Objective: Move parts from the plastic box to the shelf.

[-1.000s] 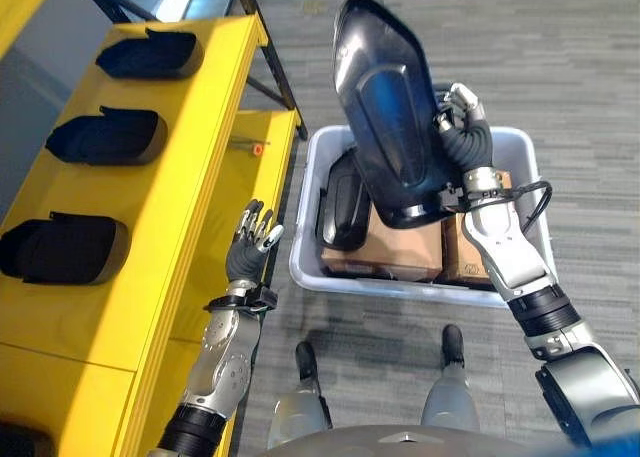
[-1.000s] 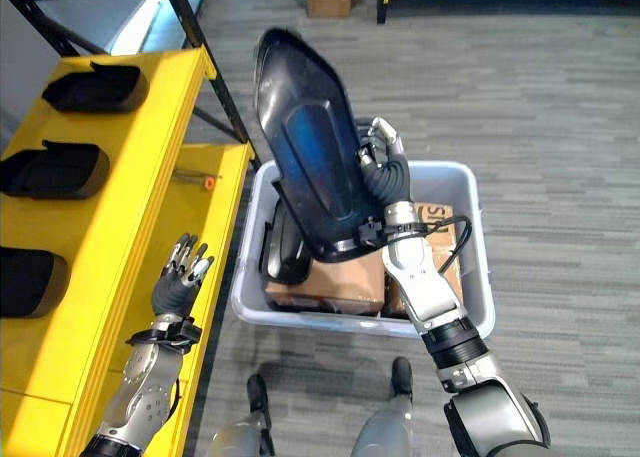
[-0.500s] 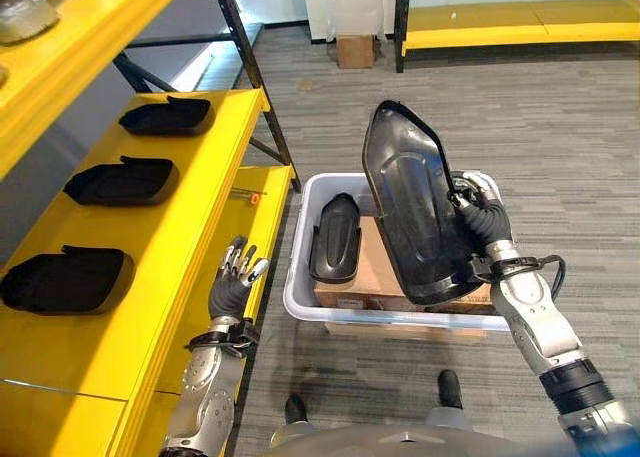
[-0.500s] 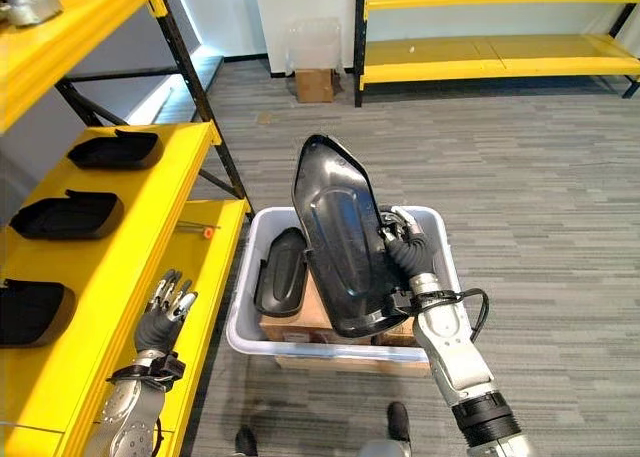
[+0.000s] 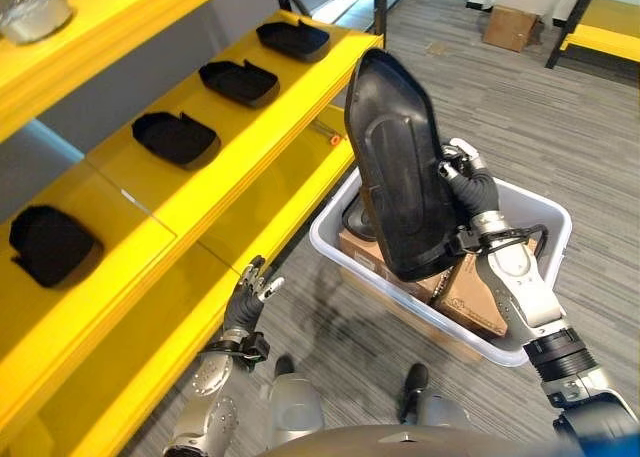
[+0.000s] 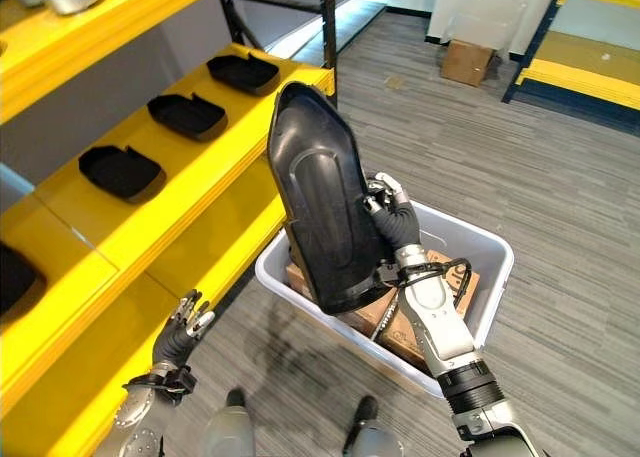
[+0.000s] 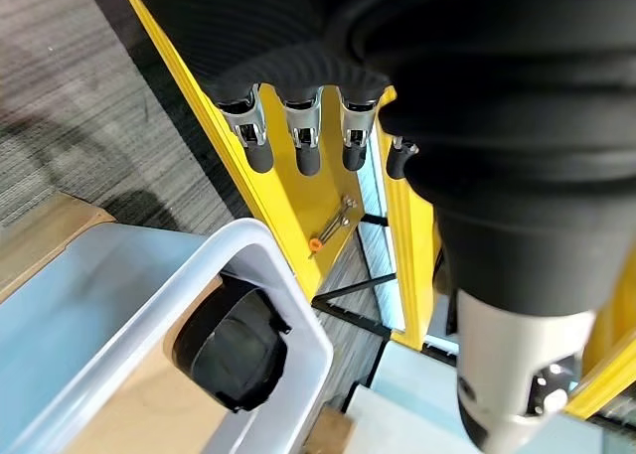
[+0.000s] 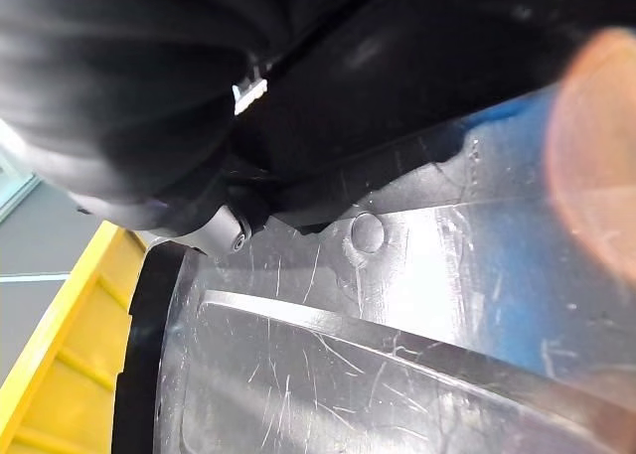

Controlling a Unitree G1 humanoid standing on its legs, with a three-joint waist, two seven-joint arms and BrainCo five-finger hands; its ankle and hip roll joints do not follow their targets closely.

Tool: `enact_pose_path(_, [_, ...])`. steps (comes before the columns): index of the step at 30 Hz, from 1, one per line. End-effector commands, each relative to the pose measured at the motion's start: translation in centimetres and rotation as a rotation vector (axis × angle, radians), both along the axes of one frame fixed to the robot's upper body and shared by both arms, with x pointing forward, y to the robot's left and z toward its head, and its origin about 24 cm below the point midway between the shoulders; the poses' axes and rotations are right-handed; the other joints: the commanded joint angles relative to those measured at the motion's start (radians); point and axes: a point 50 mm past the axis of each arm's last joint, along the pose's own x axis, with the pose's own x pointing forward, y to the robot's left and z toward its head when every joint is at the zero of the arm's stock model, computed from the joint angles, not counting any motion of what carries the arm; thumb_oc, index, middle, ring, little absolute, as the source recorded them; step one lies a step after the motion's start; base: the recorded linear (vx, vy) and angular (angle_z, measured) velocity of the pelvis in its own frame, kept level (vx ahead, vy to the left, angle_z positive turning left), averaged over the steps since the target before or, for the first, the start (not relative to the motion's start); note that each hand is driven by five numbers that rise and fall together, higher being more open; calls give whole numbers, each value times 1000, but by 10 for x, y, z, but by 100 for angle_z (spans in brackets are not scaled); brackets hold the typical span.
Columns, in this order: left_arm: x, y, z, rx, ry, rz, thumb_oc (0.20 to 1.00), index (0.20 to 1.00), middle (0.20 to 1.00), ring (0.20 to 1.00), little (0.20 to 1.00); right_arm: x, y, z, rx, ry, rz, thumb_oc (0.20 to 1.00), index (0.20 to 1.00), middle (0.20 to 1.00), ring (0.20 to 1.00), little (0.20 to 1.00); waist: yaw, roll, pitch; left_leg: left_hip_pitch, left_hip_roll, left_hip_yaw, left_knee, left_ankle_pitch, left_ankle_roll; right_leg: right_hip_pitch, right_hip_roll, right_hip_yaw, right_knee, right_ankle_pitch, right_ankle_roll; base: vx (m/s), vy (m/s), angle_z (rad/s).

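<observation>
Since half a second ago the camera has swung, so the yellow shelf (image 5: 250, 167) now runs diagonally beside the plastic box (image 5: 335, 252); relative to the box, the large black part (image 5: 400, 167) is held much as before, upright above the box's shelf-side half. Right hand (image 5: 468, 182): fingers curled round the right edge of the large black part, grasping it; fingertips mostly hidden behind the part, and the right wrist view gives little beyond the part's scratched glossy surface (image 8: 397, 325). Left hand (image 5: 247, 302): low beside the shelf's lower tier, on the shelf side of the box, fingers (image 7: 303, 141) straight and released, holding nothing. Box contents: cardboard cartons (image 5: 480, 297), partly covered by the held part; one smaller black part (image 7: 234, 350) inside the box at its shelf-side wall, largely concealed in the eye views. Shelf contents, middle tier: four black moulded parts (image 5: 175, 137) in a row, the nearest cut short by the picture edge in the right eye view. Upper tier: a silvery item (image 5: 35, 12), cropped and hard to identify. Small orange-tipped tool (image 7: 328, 230) on the lower tier near the box.
</observation>
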Motion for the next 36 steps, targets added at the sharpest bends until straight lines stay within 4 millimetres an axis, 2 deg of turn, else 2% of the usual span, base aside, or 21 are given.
enact_pose_path(1, [22,-5,40,-22,-205,-22,1000,1000,1000,1000,1000,-8,-3,21,60,-133,-1,200,200,200,200,200,-53,51,-71,214,-40,13,-344,47,33,-78,-88,20,138,38,159,2,123,170])
enact_pose_path(2, [21,-5,39,-19,-203,-26,1000,1000,1000,1000,1000,-10,-7,16,67,-114,-13,200,200,200,200,200,-60,49,-75,210,-58,23,-368,1,42,-65,-99,25,131,56,166,39,109,102])
enact_pose_path(3, [21,-5,39,-19,-202,-26,1000,1000,1000,1000,1000,-10,-7,16,67,-113,-13,200,200,200,200,200,-59,49,-75,211,-59,24,-367,-1,44,-64,-100,26,130,57,167,106,154,86])
enact_pose_path(4, [20,-4,41,-20,-210,-32,1000,1000,1000,1000,1000,-12,-8,13,92,-101,-13,200,200,200,200,200,-54,41,-74,197,-75,41,-371,-48,54,-48,-120,27,128,71,180,63,208,84])
enact_pose_path(9, [17,13,45,57,-217,2,1000,1000,1000,1000,1000,-13,-11,2,94,-58,-43,200,200,200,200,200,-21,7,-77,196,-135,54,-415,-77,66,-10,-185,-9,45,166,233,-1,190,21])
enact_pose_path(11, [16,17,46,71,-220,20,1000,1000,1000,1000,1000,-12,-11,0,93,-48,-49,200,200,200,200,200,-14,-1,-78,196,-148,48,-424,-76,70,-6,-192,-11,33,180,240,-9,121,28])
enact_pose_path(12, [13,23,45,98,-212,40,1000,1000,1000,1000,1000,-13,-10,-6,96,-23,-47,200,200,200,200,200,1,-20,-84,191,-167,34,-441,-81,74,18,-209,-32,-4,209,257,-6,100,32])
enact_pose_path(15, [11,27,45,104,-213,54,1000,1000,1000,1000,1000,-14,-11,-7,96,-15,-43,200,200,200,200,200,10,-34,-88,184,-182,20,-443,-86,77,32,-222,-46,-19,232,269,-2,71,24])
enact_pose_path(16, [7,31,44,116,-206,70,1000,1000,1000,1000,1000,-13,-9,-10,103,0,-39,200,200,200,200,200,24,-54,-92,179,-200,3,-445,-91,87,49,-229,-57,-45,258,280,4,76,22])
enact_pose_path(18, [6,31,45,119,-208,74,1000,1000,1000,1000,1000,-12,-8,-12,105,9,-36,200,200,200,200,200,31,-62,-93,174,-207,-4,-445,-93,90,52,-234,-60,-53,266,286,-5,92,21])
enact_pose_path(24, [1,37,48,143,-215,89,1000,1000,1000,1000,1000,-11,-2,-16,134,28,-19,200,200,200,200,200,73,-106,-87,123,-289,-54,-357,-151,141,79,-292,-48,-67,322,307,-8,137,10])
enact_pose_path(27, [1,42,49,171,-211,95,1000,1000,1000,1000,1000,-13,-3,-21,134,49,-25,200,200,200,200,200,78,-112,-96,110,-329,-77,-340,-166,159,94,-323,-29,-55,355,312,21,200,48])
enact_pose_path(28, [2,42,50,185,-215,90,1000,1000,1000,1000,1000,-13,-4,-22,128,50,-26,200,200,200,200,200,76,-110,-99,106,-342,-91,-337,-167,164,92,-324,1,-52,365,311,87,347,73])
enact_pose_path(29, [5,46,53,214,-226,90,1000,1000,1000,1000,1000,-16,-9,-25,118,63,-40,200,200,200,200,200,49,-95,-112,117,-365,-120,-344,-171,185,73,-286,150,-24,369,291,163,450,102])
enact_pose_path(30, [7,45,51,213,-224,89,1000,1000,1000,1000,1000,-19,-13,-28,117,73,-40,200,200,200,200,200,8,-82,-117,135,-378,-161,-364,-160,198,44,-189,341,1,327,259,154,380,90])
enact_pose_path(31, [7,45,51,213,-224,89,1000,1000,1000,1000,1000,-19,-13,-28,117,73,-40,200,200,200,200,200,10,-83,-118,133,-379,-159,-366,-157,198,39,-189,344,2,328,259,144,300,80])
enact_pose_path(32, [11,42,49,214,-219,67,1000,1000,1000,1000,1000,-27,-20,-35,126,100,-46,200,200,200,200,200,-35,-69,-111,149,-386,-211,-378,-146,211,11,-69,513,73,254,232,101,232,59])
enact_pose_path(33, [12,39,47,211,-212,53,1000,1000,1000,1000,1000,-31,-22,-38,124,107,-46,200,200,200,200,200,-63,-60,-107,157,-388,-237,-387,-138,222,-17,22,583,126,208,211,123,269,78])
enact_pose_path(34, [11,38,48,213,-214,47,1000,1000,1000,1000,1000,-33,-23,-38,120,111,-44,200,200,200,200,200,-70,-59,-105,157,-393,-243,-390,-132,226,-41,57,596,137,194,207,77,180,102])
enact_pose_path(35, [12,36,49,214,-219,36,1000,1000,1000,1000,1000,-35,-25,-39,125,108,-42,200,200,200,200,200,-81,-60,-98,157,-400,-249,-391,-125,233,-64,117,594,141,160,188,58,135,86])
enact_pose_path(36, [10,35,49,212,-218,30,1000,1000,1000,1000,1000,-38,-27,-41,121,117,-40,200,200,200,200,200,-88,-64,-93,165,-406,-250,-404,-123,242,-95,173,553,142,124,173,78,116,40])
